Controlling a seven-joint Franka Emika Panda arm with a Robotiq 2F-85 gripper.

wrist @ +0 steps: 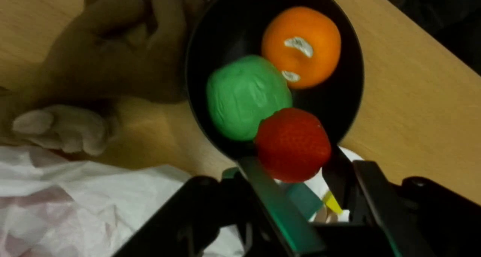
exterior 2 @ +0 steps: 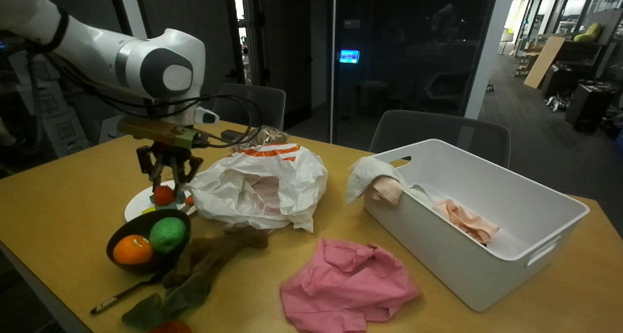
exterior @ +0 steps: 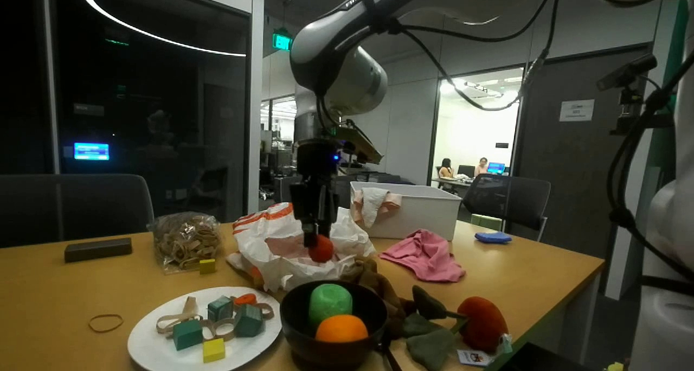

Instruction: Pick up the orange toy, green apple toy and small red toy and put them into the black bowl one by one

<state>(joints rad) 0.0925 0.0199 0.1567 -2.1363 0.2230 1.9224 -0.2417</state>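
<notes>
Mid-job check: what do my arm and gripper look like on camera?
The arm is white with dark grey patches, rounded joints, pale lettering and looped black cables. The gripper is black; its two slim fingers show some green in the wrist view, and a small blue light glows near its top.

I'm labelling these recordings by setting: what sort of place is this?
Probably an office meeting room: chairs stand by a table, a dark glass wall runs behind, and people and a monitor show in a lit room beyond.
</notes>
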